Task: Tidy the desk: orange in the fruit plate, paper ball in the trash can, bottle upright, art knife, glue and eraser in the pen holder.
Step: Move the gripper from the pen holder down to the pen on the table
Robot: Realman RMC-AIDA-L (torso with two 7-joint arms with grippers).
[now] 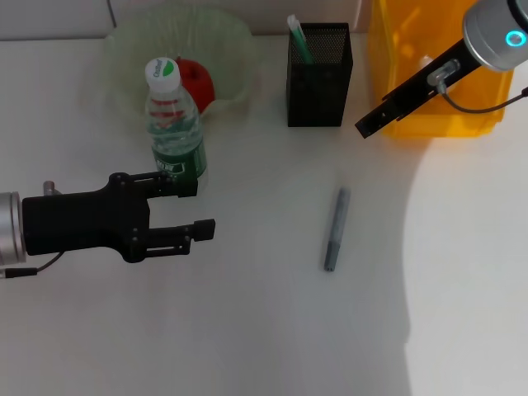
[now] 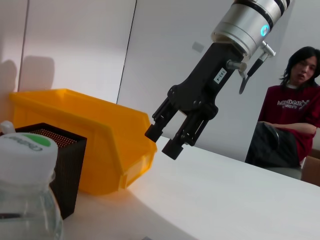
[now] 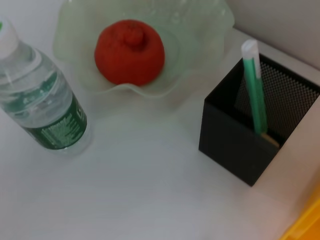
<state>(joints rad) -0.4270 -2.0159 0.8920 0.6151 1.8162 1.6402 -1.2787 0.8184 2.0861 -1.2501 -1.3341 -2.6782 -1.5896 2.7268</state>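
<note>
Head camera first: your left gripper [image 1: 198, 208] hovers low over the white surface [image 1: 247, 330], fingers spread and holding nothing, its upper finger just beside the upright bottle [image 1: 174, 124]. Behind the bottle, the orange [image 1: 198, 81] sits in the fruit plate [image 1: 231, 41]; the pen holder [image 1: 319, 74] stands to the right with a green stick [image 1: 299, 40] in it, the trash can [image 1: 412, 49] beyond. A grey art knife [image 1: 335, 229] lies alone on the surface. Your right gripper [image 1: 367, 126] hangs before the trash can. From the left wrist, you see that right gripper [image 2: 162, 140] released, jaws parted, near the trash can [image 2: 75, 135], and a seated person [image 2: 292, 115] behind. From the right wrist, orange [image 3: 130, 51], bottle [image 3: 45, 107] and pen holder [image 3: 250, 135] appear; its own fingers are hidden.
</note>
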